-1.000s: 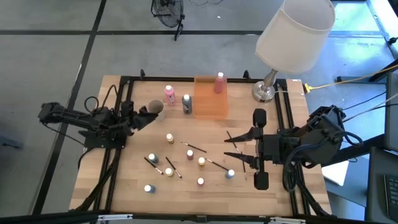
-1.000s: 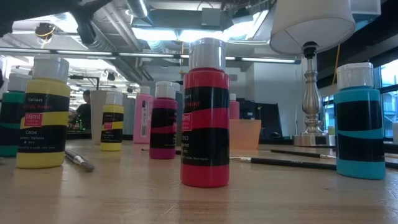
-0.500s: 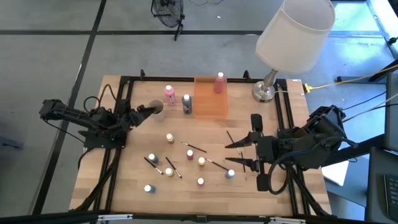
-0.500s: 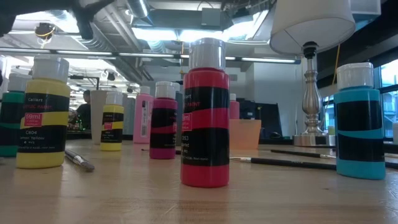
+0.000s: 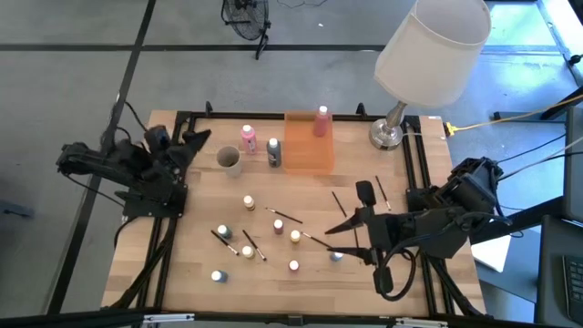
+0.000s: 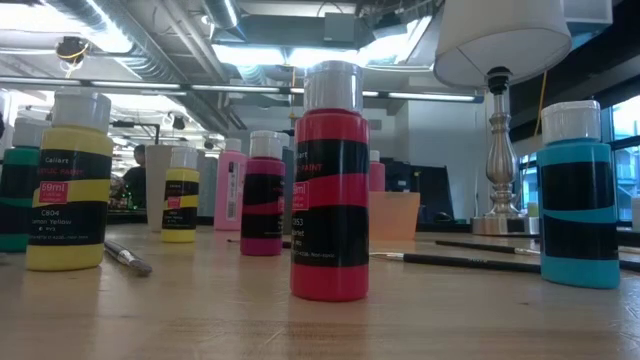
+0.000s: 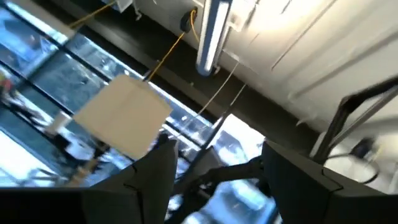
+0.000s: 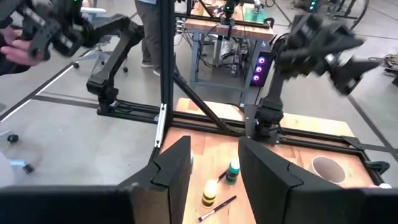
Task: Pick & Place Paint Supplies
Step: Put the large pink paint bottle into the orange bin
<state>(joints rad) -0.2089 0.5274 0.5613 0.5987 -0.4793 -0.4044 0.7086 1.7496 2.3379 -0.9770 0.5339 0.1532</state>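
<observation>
Right gripper [image 5: 351, 239], its dark fingers spread and empty, hangs over the wooden table [image 5: 401, 169] — a white-capped blue bottle [image 5: 337, 256] sits just under the lower finger, with thin brushes [image 5: 288, 217] lying slantwise nearby. Round-capped plastic bottles [image 6: 331, 180] stand upright (labels banded black). Left gripper [image 5: 194, 138], fingers parted and empty, is tilted up at the table's edge beside the cup [image 5: 229, 159] — its wrist view shows ceiling and windows.

yellow bottle [image 6: 68, 185] "59ml", red bottle [image 6: 330, 185] "PAINT"

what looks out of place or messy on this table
Nothing is spilled or tipped. The small paint bottles stand upright, scattered with loose brushes on the table. The big lamp is one non-paint item.
</observation>
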